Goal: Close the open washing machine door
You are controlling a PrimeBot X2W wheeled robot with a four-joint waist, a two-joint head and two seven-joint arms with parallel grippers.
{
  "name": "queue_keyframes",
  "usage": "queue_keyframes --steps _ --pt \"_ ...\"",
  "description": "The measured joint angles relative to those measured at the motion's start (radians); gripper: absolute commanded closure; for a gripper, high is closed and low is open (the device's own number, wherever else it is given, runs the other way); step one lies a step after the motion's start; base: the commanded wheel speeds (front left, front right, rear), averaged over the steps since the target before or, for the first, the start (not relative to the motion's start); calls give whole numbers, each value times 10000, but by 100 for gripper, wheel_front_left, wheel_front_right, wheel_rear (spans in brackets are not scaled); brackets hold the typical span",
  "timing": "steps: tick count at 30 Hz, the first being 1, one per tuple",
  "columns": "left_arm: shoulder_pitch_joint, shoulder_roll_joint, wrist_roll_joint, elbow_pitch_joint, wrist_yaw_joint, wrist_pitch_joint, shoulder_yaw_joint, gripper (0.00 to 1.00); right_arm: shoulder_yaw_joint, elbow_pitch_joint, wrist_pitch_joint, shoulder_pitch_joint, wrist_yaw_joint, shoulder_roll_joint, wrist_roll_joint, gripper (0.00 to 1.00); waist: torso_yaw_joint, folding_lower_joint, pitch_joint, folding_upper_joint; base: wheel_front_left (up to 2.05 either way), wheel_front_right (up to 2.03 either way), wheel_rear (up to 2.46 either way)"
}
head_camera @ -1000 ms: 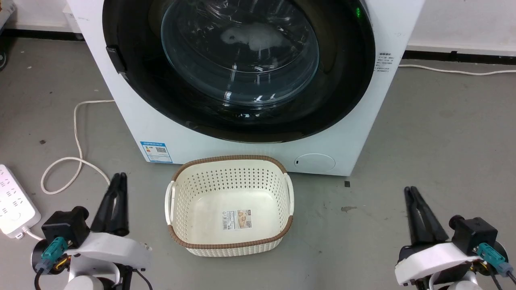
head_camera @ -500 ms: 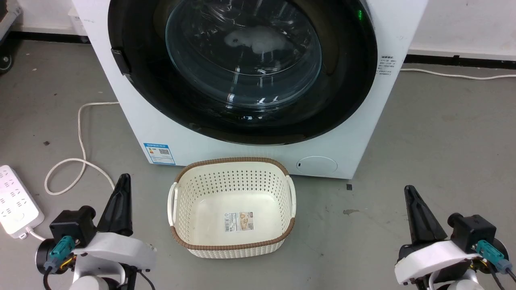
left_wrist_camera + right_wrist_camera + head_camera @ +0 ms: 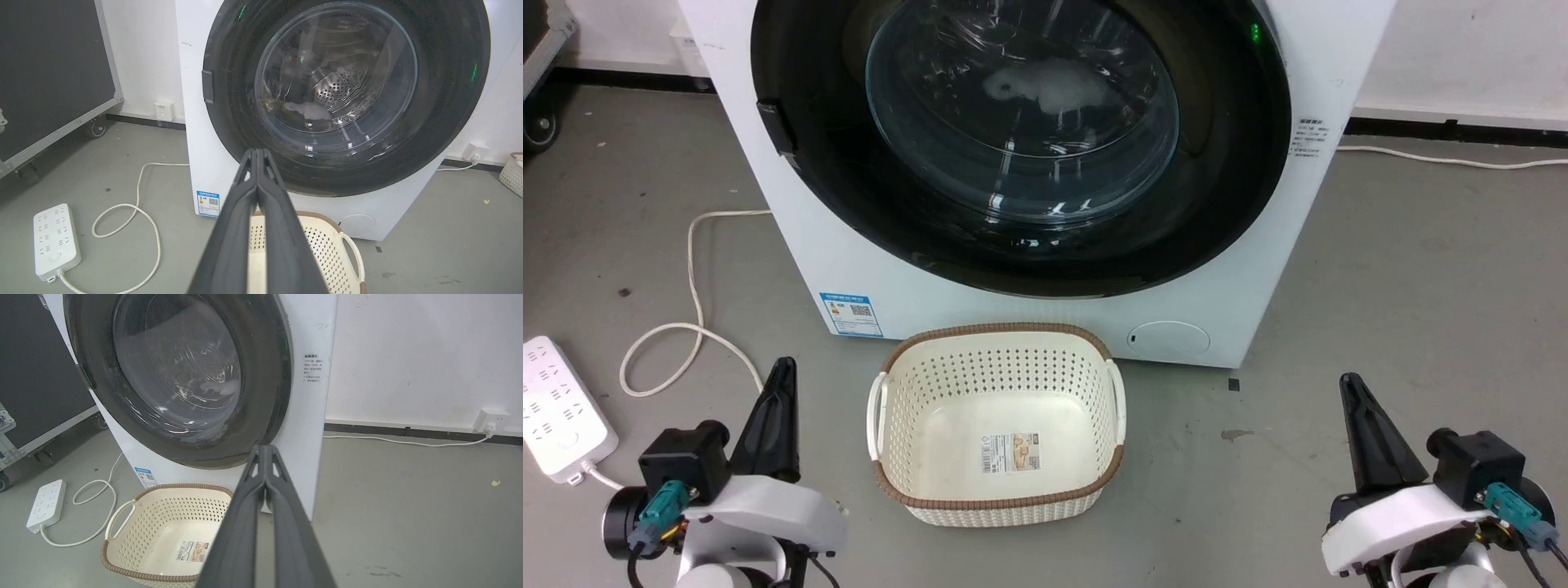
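- Logged door [image 3: 1021,139] flush against washer [image 3: 849,253] front, latch tab [image 3: 776,131] on its left rim, green light [image 3: 1254,33] at upper right.
- Found left gripper [image 3: 785,367] and right gripper [image 3: 1349,382] both clamped tight, fingers pressed together, nothing held.
- Head view: caught the two grippers low, either side of basket [image 3: 1001,329]; left one near it, right one well apart.
- Same view gave blue sticker [image 3: 850,314] and round flap [image 3: 1168,338] low on washer front, strip [image 3: 556,400] and looped cord [image 3: 694,286] on floor at left, white lump [image 3: 1045,86] behind the glass.
- Left wrist view added perforated drum [image 3: 343,85] through the glass, black wheeled case [image 3: 49,73] at left, second basket [image 3: 510,171] at right edge.
- Right wrist view added washer's right side with printed label [image 3: 312,367], plus wall socket [image 3: 490,418] with a cable run along the skirting.
- Placed door ahead of and above both sets of fingertips, no contact.
- In left wrist view, saw tips overlapping door's lower black rim; in right wrist view, its lower right edge. Per head view, stood clear of it, floor between.
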Motion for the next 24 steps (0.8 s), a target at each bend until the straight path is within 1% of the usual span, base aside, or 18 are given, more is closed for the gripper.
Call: queue_keyframes --steps 24 --pt "174 -349 713 -186 10 276 31 100 44 -424 445 213 0 0 -295 100 121 0 -147 0 0 0 0"
